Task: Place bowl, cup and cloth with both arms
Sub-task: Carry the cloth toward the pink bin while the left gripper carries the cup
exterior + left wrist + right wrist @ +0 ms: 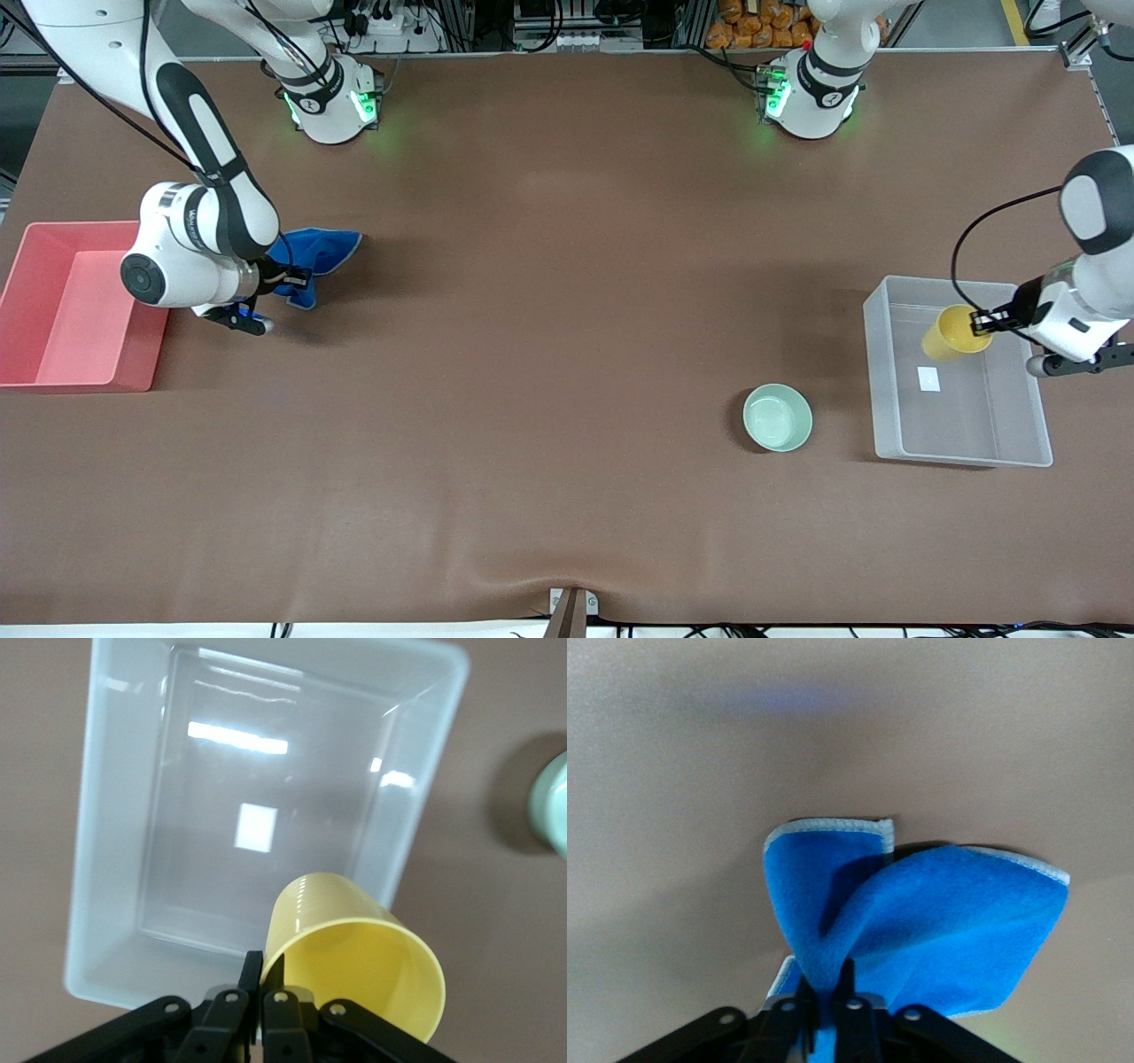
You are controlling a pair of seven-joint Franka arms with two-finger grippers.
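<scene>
The yellow cup (955,332) hangs tilted over the clear plastic bin (886,381), and my left gripper (982,322) is shut on its rim. In the left wrist view one finger is inside the cup (354,966) and one outside, at my left gripper (266,970). The mint green bowl (778,416) stands on the table beside the bin, nearer the front camera than the cup. The blue cloth (323,252) lies toward the right arm's end of the table. My right gripper (292,279) is closing on a fold of the cloth (948,930), pinched up into a peak at my right gripper (828,992).
A red bin (62,306) stands at the right arm's end of the table, beside the cloth. The clear bin (106,859) holds only a small white label (928,378). An edge of the bowl (554,806) shows in the left wrist view. Brown table surface spans the middle.
</scene>
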